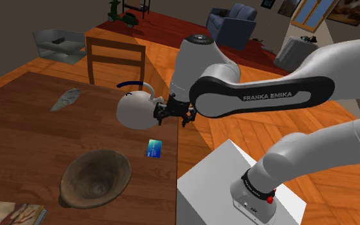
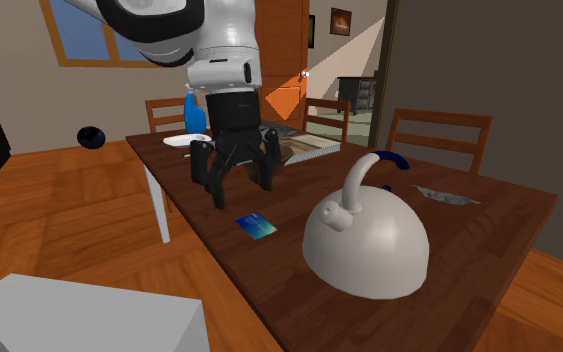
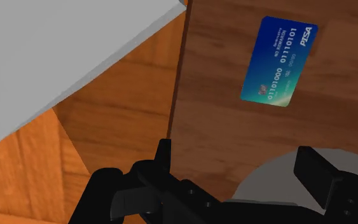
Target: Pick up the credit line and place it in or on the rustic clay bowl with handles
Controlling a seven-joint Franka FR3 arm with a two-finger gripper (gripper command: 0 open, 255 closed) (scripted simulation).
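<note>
Wooden table (image 1: 31, 134) bears the blue card (image 1: 153, 149); jaws hang wide and empty, partly hiding the kettle (image 1: 133, 112).

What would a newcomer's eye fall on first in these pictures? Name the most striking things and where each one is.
The big white kettle stands out first, sitting on the dark wooden table beside a small blue card. The black gripper hangs open above the table close to the card, and a brown bowl sits on the table at the shoulder view's lower left.
</note>
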